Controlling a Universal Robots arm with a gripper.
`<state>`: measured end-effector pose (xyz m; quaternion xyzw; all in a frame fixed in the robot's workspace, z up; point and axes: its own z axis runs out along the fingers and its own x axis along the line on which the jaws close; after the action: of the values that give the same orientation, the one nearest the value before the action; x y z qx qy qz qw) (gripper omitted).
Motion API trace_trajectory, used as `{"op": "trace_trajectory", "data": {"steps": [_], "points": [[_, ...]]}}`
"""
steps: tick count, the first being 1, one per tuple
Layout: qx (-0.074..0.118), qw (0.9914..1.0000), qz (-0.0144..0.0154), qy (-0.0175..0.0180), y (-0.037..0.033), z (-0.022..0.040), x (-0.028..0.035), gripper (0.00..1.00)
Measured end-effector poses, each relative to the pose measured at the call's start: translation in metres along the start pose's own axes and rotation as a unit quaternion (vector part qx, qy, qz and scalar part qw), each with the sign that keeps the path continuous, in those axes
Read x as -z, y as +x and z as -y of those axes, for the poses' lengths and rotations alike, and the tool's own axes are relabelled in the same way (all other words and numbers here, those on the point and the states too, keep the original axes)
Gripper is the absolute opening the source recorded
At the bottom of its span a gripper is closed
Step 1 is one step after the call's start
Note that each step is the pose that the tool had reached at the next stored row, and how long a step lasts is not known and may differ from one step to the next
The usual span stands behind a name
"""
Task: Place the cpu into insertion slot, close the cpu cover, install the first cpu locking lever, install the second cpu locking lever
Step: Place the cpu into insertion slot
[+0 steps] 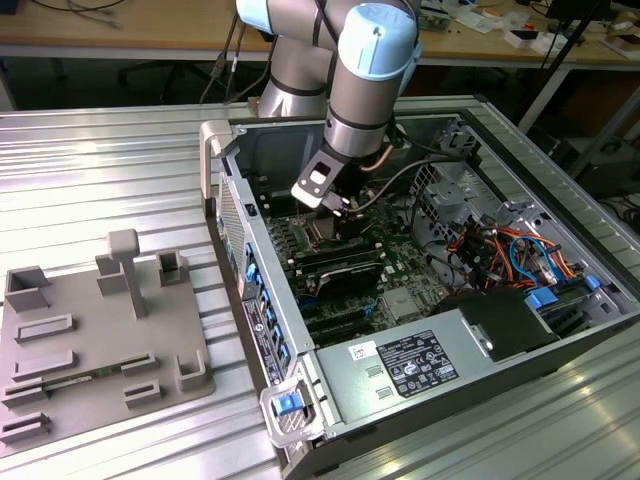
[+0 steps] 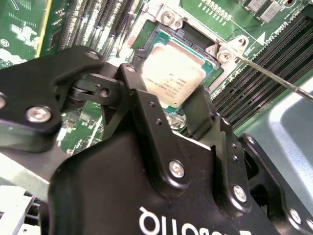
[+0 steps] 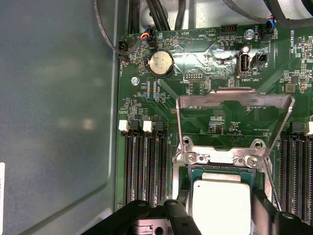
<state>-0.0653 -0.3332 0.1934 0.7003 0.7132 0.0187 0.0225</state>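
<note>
I hold my black two-fingered pincer (image 2: 164, 87) half open on the small grey-silver square cpu (image 2: 173, 73), one finger on each of two opposite edges. The second wrist view shows the chip right at the dark, silver-rimmed insertion slot (image 2: 178, 39); whether it is seated I cannot tell. The first wrist view adds the thin silver windowed cpu cover (image 3: 195, 102), raised open at the slot's edge. The exterior view shows me inside the open grey computer case (image 1: 262, 330), near the green motherboard's (image 1: 400, 290) middle.
</note>
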Motion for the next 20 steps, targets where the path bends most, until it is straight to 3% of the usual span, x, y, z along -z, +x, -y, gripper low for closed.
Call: {"op": "trace_trajectory", "data": {"steps": [1,2,14,16,17,20], "points": [[0.0,1.0,0.0,0.0002,0.0,0.0,0.0001,0.6],[0.0,1.0,0.0001,0.0003,-0.0001,0.0,0.0003,0.67],[0.0,1.0,0.0004,0.0007,-0.0002,-0.0001,0.0031,0.67],[0.0,1.0,0.0006,0.0007,-0.0003,-0.0001,0.0033,0.65],[0.0,1.0,0.0005,0.0008,-0.0003,-0.0001,0.0033,0.58],[0.0,1.0,0.0005,0.0007,-0.0002,-0.0002,0.0032,0.58]]}}
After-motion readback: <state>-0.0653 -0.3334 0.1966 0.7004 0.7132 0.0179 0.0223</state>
